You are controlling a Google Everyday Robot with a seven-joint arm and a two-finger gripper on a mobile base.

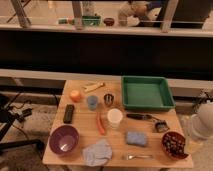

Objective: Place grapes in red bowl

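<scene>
The red bowl [175, 145] stands at the table's front right corner. The grapes [173, 142], a dark reddish-purple bunch, lie inside it and fill most of it. My gripper is at the right edge of the camera view, just right of the bowl. Only the white arm [201, 126] shows there, off the table's right side and not over the bowl. The larger purple bowl [64, 139] stands empty at the front left.
A green tray [146, 93] is at the back right. On the wooden table [80, 122] are an orange [75, 95], a black remote [68, 113], a blue cup [92, 102], a metal cup [108, 99], a white cup [115, 118], a carrot [100, 123], a blue sponge [135, 138], a cloth [97, 152], a fork [137, 157] and a dark brush [150, 120].
</scene>
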